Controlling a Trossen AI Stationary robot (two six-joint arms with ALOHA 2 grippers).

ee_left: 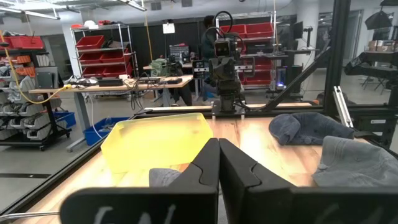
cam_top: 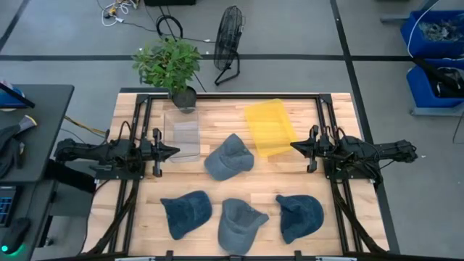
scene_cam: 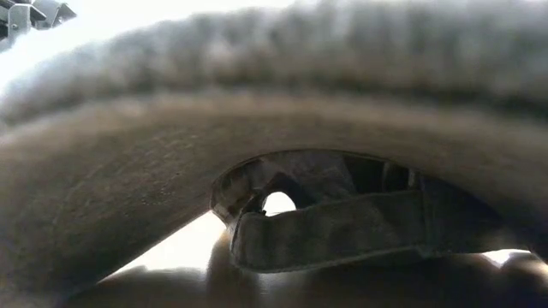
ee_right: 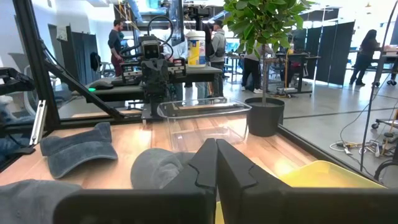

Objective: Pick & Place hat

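Four blue hats (cam_top: 229,157) lie on the wooden desk (cam_top: 341,225); yellow bin (cam_top: 268,128) and clear bin (cam_top: 183,138) sit toward the far edge. Left gripper (cam_top: 174,151) and right gripper (cam_top: 293,146) hover, fingers pressed together.

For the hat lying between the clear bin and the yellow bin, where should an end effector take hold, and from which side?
Probably the hat at its soft crown, from straight above: it lies flat and alone, brim toward the near side, with both bins crowding its far side. The left end effector sits closest.
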